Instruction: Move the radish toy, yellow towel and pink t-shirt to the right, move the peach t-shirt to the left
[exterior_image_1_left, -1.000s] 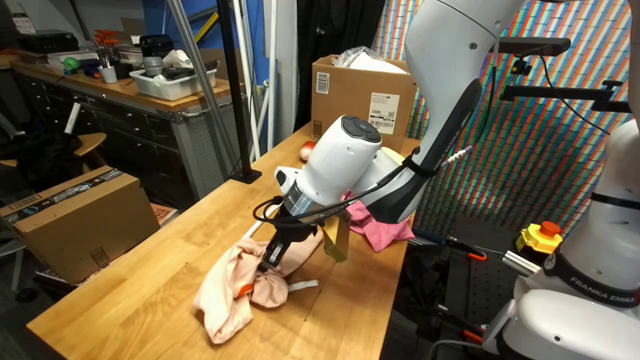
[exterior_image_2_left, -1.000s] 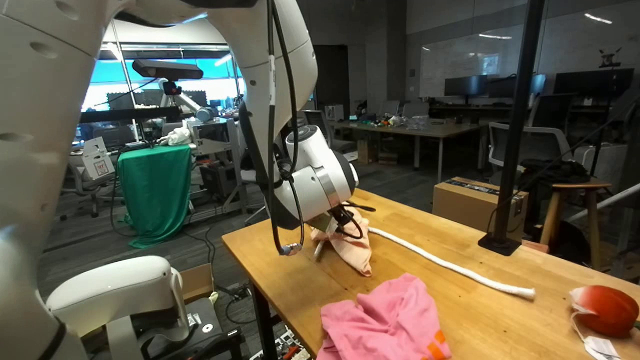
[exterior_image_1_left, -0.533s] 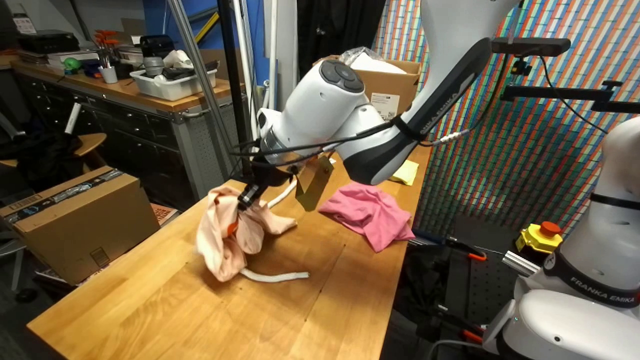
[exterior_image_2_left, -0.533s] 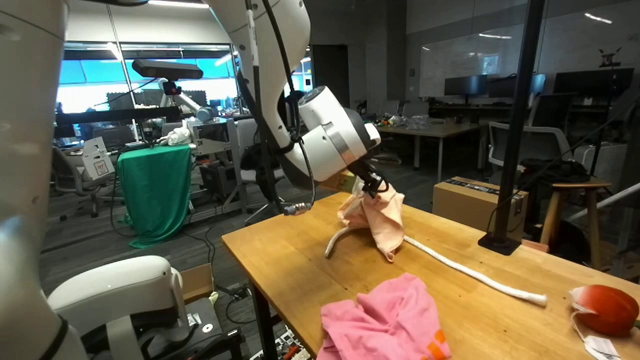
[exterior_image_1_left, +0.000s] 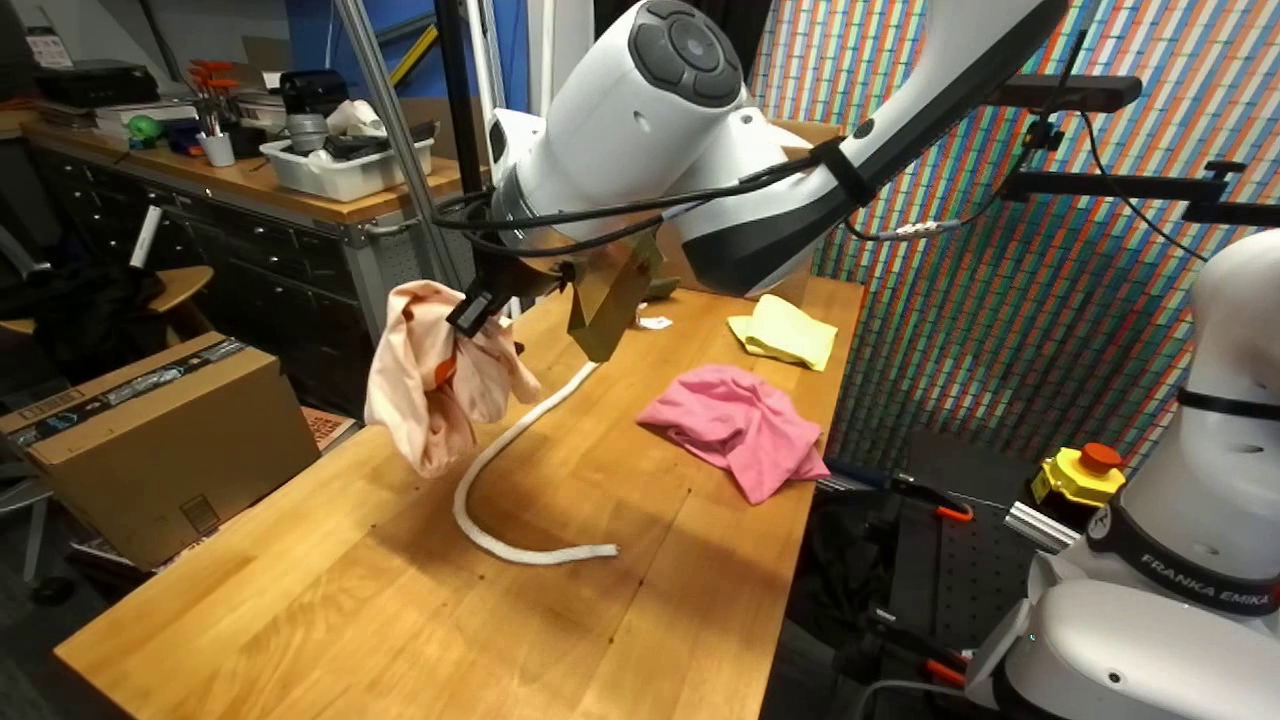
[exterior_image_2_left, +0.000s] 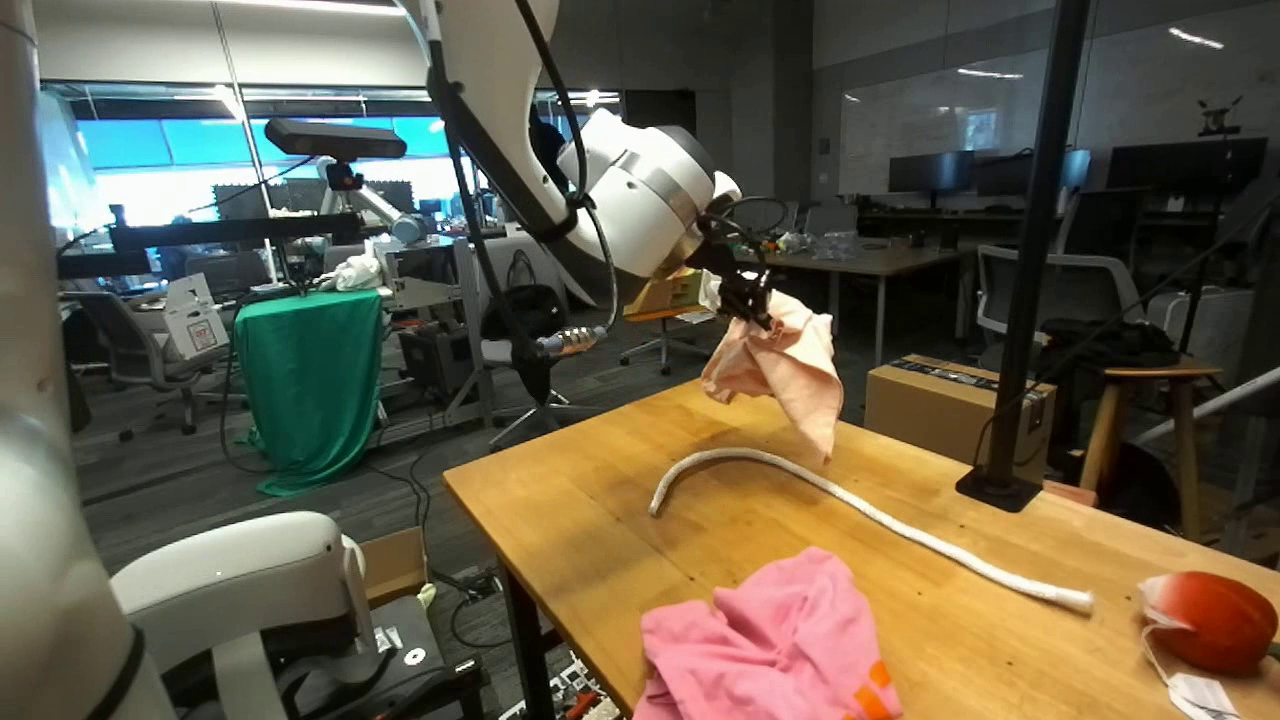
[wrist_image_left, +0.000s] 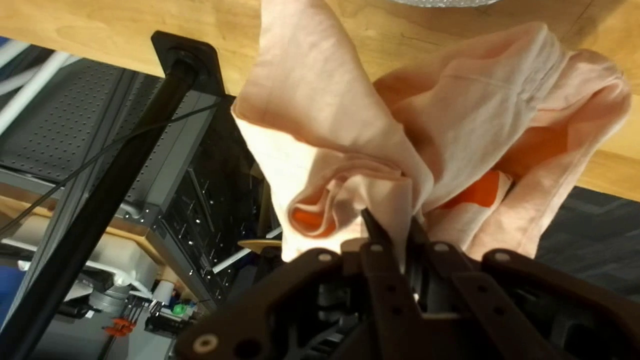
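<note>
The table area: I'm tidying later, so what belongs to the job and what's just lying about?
Job:
peach t-shirt, in the claw
pink t-shirt
yellow towel
radish toy

Just lying about:
white rope
taped cardboard box
white bin

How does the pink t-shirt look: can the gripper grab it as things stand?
Probably not yet: the gripper is closed on the peach t-shirt. Otherwise the way looks free, since the pink t-shirt lies uncovered on the table.
</note>
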